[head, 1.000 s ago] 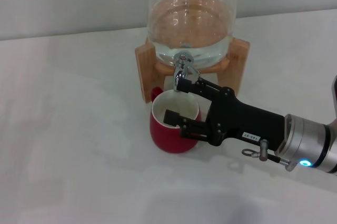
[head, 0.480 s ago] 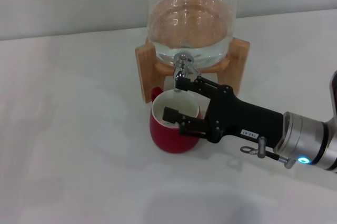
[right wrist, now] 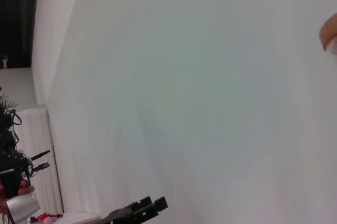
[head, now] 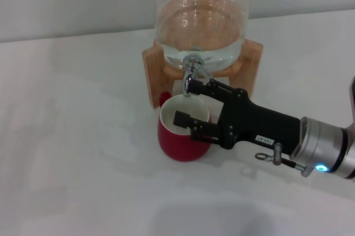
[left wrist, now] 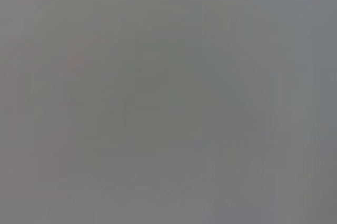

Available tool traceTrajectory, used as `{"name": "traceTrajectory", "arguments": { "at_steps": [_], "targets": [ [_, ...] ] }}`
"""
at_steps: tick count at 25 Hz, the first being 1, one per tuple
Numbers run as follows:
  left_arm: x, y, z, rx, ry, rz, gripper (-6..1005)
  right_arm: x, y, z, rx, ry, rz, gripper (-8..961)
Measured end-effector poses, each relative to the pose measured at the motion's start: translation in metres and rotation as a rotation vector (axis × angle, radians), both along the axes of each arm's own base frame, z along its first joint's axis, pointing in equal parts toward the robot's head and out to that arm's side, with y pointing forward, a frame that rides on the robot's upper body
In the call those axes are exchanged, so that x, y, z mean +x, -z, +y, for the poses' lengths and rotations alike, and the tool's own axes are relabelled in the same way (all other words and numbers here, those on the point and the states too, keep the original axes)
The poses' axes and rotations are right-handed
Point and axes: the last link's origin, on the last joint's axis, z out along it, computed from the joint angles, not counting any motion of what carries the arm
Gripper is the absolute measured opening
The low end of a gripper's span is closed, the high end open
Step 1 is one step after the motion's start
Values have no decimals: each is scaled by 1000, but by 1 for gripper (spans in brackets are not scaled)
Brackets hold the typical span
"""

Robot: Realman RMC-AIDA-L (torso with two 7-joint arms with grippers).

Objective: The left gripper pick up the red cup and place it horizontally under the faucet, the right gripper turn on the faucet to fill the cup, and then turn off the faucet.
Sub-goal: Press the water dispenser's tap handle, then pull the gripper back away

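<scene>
The red cup stands upright on the white table, its white inside showing, right below the faucet. The faucet is a small chrome tap at the foot of the glass water jar. My right gripper reaches in from the right and is open. Its upper finger touches the faucet's spout end and its lower finger hangs over the cup's mouth. I see no water stream. The left gripper is out of view, and the left wrist view is plain grey.
The glass jar holds water and rests on a wooden stand behind the cup. A corner of the wood shows in the right wrist view. White tabletop spreads to the left and front.
The right gripper has shifted very slightly toward the faucet. The cup and faucet have not moved.
</scene>
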Motion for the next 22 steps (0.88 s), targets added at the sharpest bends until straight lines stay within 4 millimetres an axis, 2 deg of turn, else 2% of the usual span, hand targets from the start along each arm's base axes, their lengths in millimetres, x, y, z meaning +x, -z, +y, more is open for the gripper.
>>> {"name": "traceTrajectory", "arguments": {
  "at_steps": [22],
  "targets": [
    [0, 0, -1, 1, 1, 0, 865, -1, -2, 3, 13, 0, 2, 837]
  ]
}}
